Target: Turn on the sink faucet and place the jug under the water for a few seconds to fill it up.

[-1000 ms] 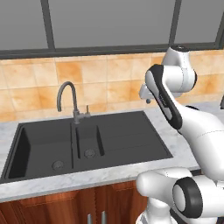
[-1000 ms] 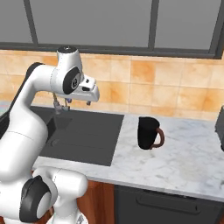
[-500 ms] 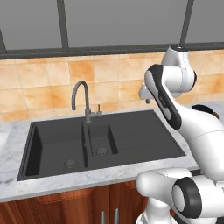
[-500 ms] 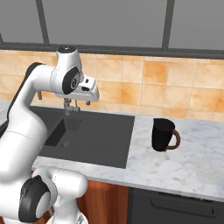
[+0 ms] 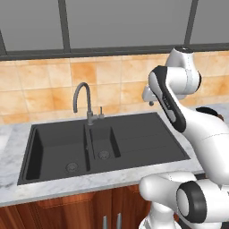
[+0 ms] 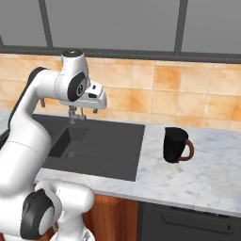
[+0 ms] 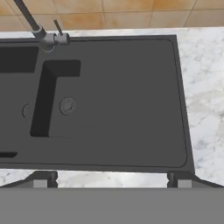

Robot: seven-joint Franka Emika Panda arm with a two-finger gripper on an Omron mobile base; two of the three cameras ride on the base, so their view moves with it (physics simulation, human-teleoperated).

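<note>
The hand [image 7: 112, 180] hangs open and empty above the sink's [image 7: 131, 109] drainboard. No water runs, so the opening step is in hand: next it must reach forward-left to the faucet [image 7: 37, 28] lever. The right base view shows the jug [image 6: 175, 145] on the table, well right of the hand.

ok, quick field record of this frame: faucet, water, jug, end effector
faucet: gooseneck at the back of the sink, lever at its base
water: none running
jug: black jug upright on the marble counter right of the sink, handle toward the right in the right base view
end effector: raised over the sink, holding nothing; open
task: not started
</note>
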